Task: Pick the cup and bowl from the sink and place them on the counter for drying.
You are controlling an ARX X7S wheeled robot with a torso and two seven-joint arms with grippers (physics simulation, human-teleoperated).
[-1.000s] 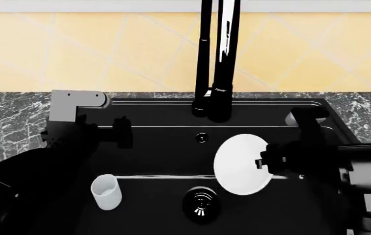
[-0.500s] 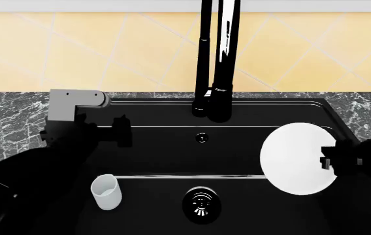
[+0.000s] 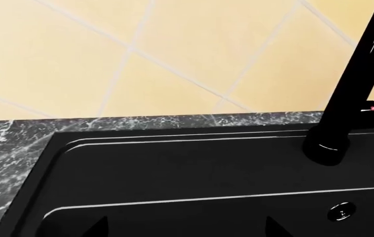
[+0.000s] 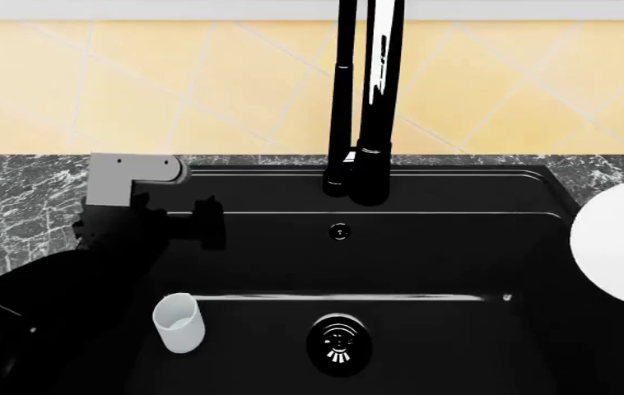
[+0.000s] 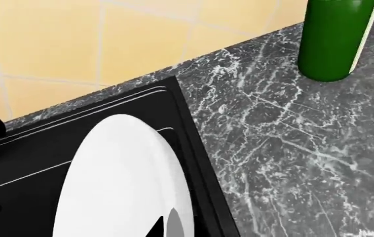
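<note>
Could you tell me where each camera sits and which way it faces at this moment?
Head view: high on the robot, looking down into the sink; the left arm shows, and the cup.
Left wrist view: low over the basin, facing the faucet and tiled wall; two dark tips show.
Right wrist view: beside the bowl, facing the counter and green bottle.
Shared: the sink.

left arm (image 4: pixel 59 296): black shell | grey angular wrist block (image 4: pixel 125 177)

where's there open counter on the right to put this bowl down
In the right wrist view, bare marble counter runs between the sink rim and the green bottle, which crowds only the far corner by the tiles. The bowl hangs over the sink's edge; the cup stands inside by the drain.
</note>
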